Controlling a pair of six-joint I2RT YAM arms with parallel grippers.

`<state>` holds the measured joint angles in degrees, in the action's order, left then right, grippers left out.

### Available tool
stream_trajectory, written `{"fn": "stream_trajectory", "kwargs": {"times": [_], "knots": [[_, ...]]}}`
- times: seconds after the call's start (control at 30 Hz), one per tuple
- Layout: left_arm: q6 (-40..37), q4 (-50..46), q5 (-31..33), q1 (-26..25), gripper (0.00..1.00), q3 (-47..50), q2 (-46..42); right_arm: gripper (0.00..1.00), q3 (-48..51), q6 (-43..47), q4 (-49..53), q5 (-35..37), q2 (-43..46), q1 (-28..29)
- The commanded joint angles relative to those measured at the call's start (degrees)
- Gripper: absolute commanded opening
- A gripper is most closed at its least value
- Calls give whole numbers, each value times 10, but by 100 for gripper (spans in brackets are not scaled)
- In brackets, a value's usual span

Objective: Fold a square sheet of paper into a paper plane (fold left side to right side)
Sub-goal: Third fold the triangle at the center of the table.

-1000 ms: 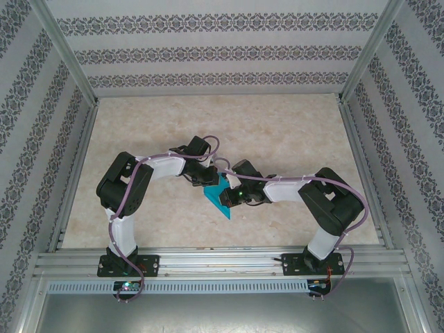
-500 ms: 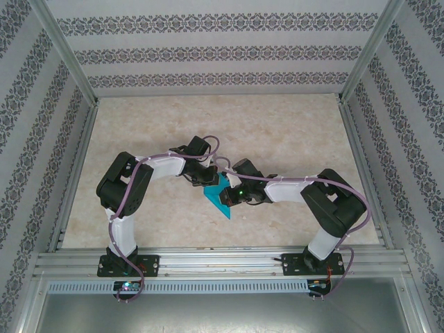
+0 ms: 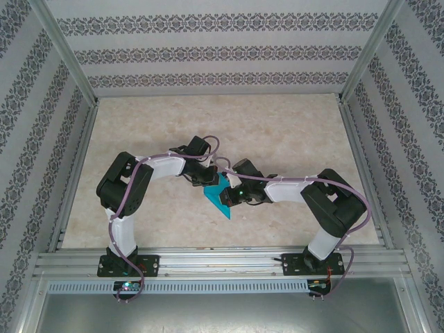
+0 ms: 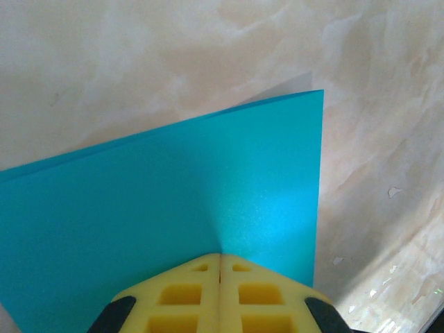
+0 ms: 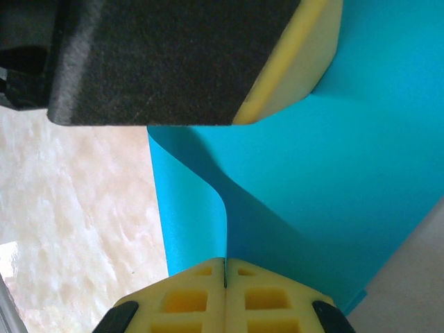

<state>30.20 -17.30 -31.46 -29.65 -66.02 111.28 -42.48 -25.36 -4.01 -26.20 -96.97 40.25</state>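
left hand [image 4: 220, 258]: closed, pinching square sheet of paper [image 4: 173, 201] | right hand [image 5: 225, 263]: closed, pinching another edge | sheet: doubled over, middle of table [image 3: 291, 125] | risk: uneven pull could skew edges, tear or slip sheet

1. Right gripper [image 3: 225, 189] stayed still, close to the left gripper [image 3: 208, 182].
2. Right arm elbow [image 3: 338, 205] settled a touch nearer.
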Motion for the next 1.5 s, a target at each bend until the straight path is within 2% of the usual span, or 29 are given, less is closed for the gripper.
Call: {"fn": "stream_trajectory", "kwargs": {"times": [0.0, 1.47], "knots": [[4, -23, 22, -12, 3, 12, 20, 0, -10, -1, 11, 10, -6, -3], [7, -16, 18, -13, 3, 16, 17, 0, -15, -1, 20, 9, -31, -2]]}}
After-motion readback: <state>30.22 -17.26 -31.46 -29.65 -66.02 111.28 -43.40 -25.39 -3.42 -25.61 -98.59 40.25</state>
